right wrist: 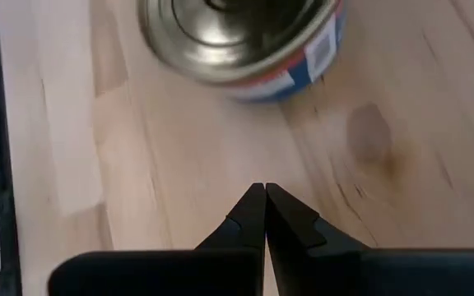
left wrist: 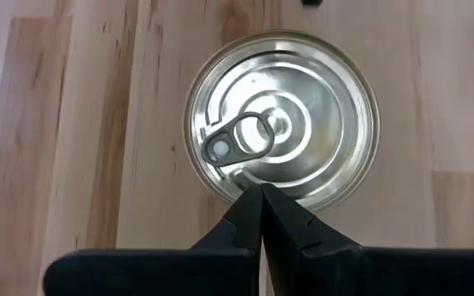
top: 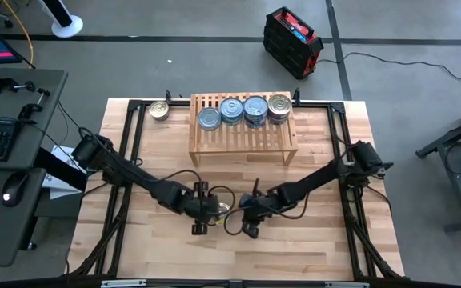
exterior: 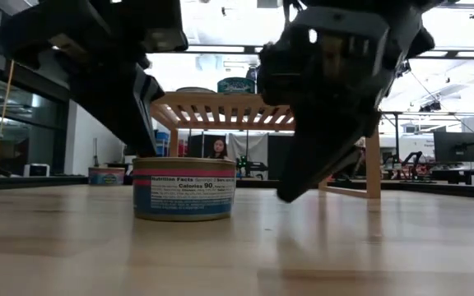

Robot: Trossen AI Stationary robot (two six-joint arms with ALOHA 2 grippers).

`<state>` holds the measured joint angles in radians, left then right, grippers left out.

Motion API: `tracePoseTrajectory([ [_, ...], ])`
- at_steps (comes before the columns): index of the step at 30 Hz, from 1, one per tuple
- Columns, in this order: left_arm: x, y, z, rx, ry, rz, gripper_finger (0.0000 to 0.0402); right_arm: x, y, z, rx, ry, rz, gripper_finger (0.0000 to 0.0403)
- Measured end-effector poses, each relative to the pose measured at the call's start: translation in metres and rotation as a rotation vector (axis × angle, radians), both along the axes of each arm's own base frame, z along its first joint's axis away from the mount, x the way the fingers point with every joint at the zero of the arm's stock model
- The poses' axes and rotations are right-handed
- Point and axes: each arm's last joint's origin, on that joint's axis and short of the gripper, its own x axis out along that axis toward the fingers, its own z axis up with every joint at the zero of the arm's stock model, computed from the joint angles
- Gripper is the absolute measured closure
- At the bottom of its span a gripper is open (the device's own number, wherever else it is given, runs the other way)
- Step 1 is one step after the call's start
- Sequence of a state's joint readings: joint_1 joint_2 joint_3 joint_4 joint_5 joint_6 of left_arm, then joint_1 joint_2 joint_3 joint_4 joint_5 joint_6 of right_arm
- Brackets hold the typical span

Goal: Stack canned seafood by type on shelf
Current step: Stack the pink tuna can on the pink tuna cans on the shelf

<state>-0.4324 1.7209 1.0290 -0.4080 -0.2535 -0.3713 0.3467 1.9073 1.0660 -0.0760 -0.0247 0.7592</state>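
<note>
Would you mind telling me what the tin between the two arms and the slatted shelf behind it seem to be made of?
The tin looks like bright metal: its lid is mirror-shiny with pressed rings and a pull ring, and a printed, probably paper label wraps its side. The shelf looks like pale, unpainted wood, perhaps bamboo, in parallel slats.

From overhead I can barely see the tin (top: pixel 223 207) at centre frame; both arms cover most of it. In the right wrist view, the tin (right wrist: pixel 245 45) is blurred and cut by the top edge. In the low view, the shelf (exterior: pixel 220 108) top is hidden from below, and the far tin (exterior: pixel 106 175) at left is too small to read.
</note>
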Motion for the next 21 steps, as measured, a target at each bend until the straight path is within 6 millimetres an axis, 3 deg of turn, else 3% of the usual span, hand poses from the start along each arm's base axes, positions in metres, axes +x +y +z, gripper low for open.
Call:
tracePoseTrajectory([
  [8, -0.004, -0.01, -0.006, 0.027, 0.01, 0.003, 0.0401, 0.016, 0.002, -0.009, -0.028, -0.153, -0.107, 0.0403],
  [15, -0.005, -0.015, -0.008, 0.028, -0.004, 0.043, 0.0401, 0.018, 0.002, -0.009, -0.037, -0.184, -0.137, 0.0403],
  [21, -0.006, -0.015, -0.008, 0.021, -0.001, 0.066, 0.0402, 0.029, 0.013, 0.009, 0.03, -0.23, -0.031, 0.0403],
])
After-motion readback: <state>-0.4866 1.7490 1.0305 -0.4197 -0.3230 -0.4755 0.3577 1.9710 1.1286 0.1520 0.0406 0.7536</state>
